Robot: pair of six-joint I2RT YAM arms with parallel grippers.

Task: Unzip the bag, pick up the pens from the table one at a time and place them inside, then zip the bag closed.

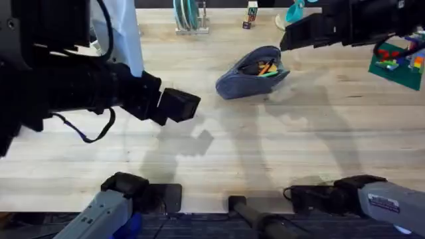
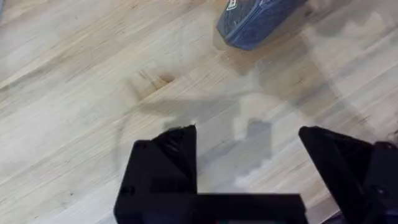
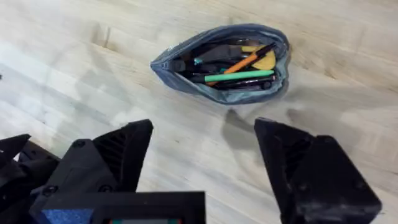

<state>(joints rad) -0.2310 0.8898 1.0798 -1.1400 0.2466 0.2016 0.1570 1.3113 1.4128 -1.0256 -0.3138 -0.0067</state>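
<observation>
Grey-blue fabric bag (image 3: 221, 63) sits upright on the bench (image 1: 265, 153), far half, a bit right of centre, mouth gaping wide. Zipper undone, so the opening stays spread and the contents are visible from the right wrist view: orange pen (image 3: 239, 64) and light green pen (image 3: 241, 76) both inside, lying along the pouch's length among other dark items and something yellow. Bag is long enough that the pens sit fully within, nothing poking past the rim. No loose pens seen on the wood, so judging by this the loading part looks finished and zipping shut is what's left.

Right pincer (image 3: 205, 149) hovers above the bench just near the bag, fingers spread wide, nothing between them. It is aimed at the open mouth, probably lined up that way to come down on the zipper pull or one end of the bag; the pull itself is too small to pick out. In the overhead view the right arm (image 1: 345, 26) reaches in from the far right edge, its tip just beside the bag's right end.

Left pincer (image 2: 249, 168) also spread, empty, held over bare wood well apart from the bag, which sits at the far edge of its view. Likely parked there ready to pin the bag's other end while the zip is drawn, since soft fabric would slide or bunch otherwise.

Coloured blocks (image 1: 398, 60) at far right, a rack (image 1: 188, 16) at far edge.
</observation>
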